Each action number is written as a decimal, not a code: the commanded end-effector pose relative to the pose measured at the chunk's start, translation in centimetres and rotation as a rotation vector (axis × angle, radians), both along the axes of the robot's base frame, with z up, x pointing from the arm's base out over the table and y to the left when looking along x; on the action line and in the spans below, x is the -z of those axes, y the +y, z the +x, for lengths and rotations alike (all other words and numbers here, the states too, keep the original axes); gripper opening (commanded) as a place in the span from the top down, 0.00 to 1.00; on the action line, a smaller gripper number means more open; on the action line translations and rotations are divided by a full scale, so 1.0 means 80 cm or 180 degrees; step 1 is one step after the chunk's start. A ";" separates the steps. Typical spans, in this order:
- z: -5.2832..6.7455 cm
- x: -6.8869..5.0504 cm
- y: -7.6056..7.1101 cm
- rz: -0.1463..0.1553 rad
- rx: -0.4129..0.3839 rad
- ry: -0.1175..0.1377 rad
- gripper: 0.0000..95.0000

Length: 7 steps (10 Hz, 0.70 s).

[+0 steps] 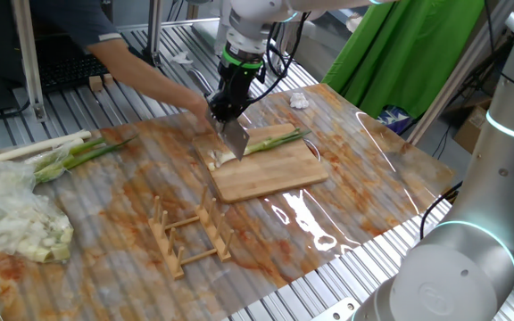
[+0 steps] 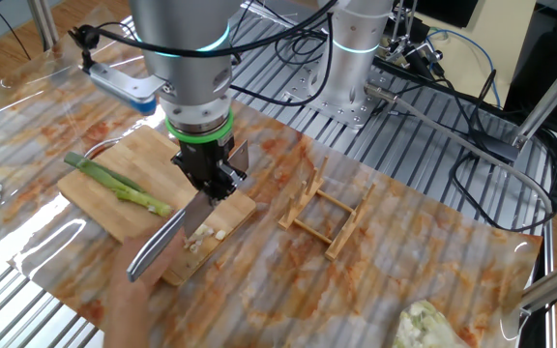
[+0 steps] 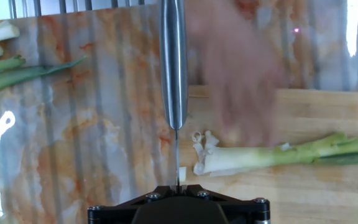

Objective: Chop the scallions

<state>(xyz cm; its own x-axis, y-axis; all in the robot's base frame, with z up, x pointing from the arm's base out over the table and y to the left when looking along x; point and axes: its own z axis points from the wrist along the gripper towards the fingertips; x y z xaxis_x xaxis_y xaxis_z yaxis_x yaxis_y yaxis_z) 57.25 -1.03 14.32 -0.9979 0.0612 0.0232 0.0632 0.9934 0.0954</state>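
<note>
The scallion lies lengthwise on the bamboo cutting board, its pale root end toward the blade and its green leaves trailing off toward 3 o'clock in the hand view. A few short white bits lie loose on the board by the root end, so some cuts appear made, with most of the stalk left whole. The knife stands edge down just at 9 o'clock of the root end, set across the stalk, probably so that a downward stroke slices it. The gripper has its jaws closed on the knife's blade and points straight down. A person's hand, blurred, reaches in over the board at 12 o'clock of the stalk, perhaps to steady or feed it; that nearness to the blade is a risk. Farther out on the table lie a bundle of whole stalks and a wooden rack.
</note>
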 end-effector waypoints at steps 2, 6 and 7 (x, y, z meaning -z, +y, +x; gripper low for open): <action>-0.001 0.000 0.002 -0.0104 0.0037 0.0022 1.00; 0.008 0.005 0.009 -0.0239 0.0099 0.0117 1.00; 0.013 0.009 0.012 -0.0343 0.0177 0.0174 1.00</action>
